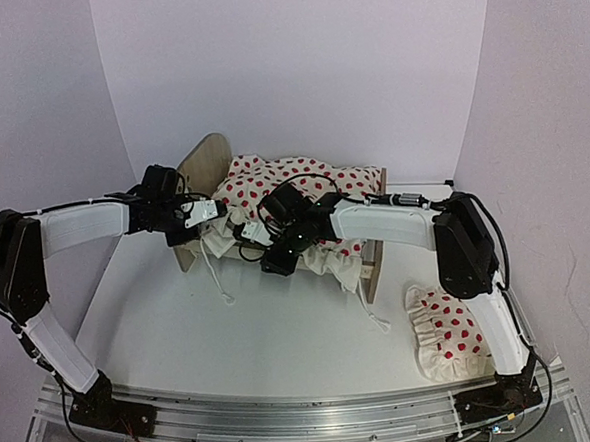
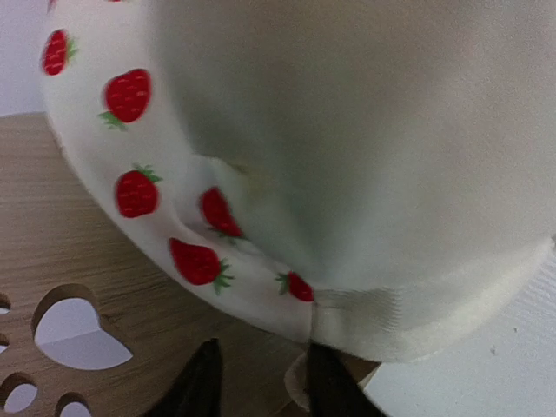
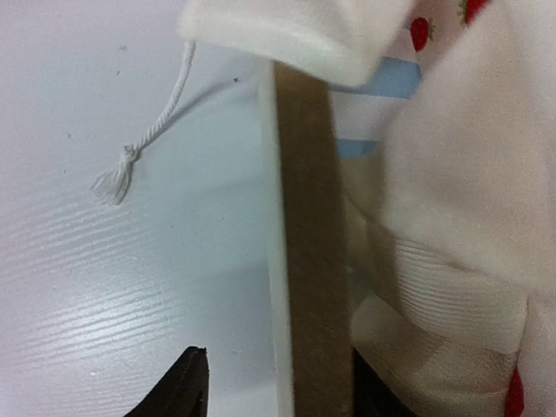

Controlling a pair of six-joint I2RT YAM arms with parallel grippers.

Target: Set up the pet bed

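Pet bed [image 1: 208, 167] beneath strawberry-print blanket [image 1: 295, 181]

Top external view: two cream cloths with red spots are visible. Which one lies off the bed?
The small ruffled pillow, lying alone on the table at the near right. The larger blanket is draped over the pet bed instead.

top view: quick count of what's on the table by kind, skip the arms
pet bed: 1
strawberry-print cloths: 2 (draped cloth over the bed, ruffled cloth lying apart on the right)
total: 3
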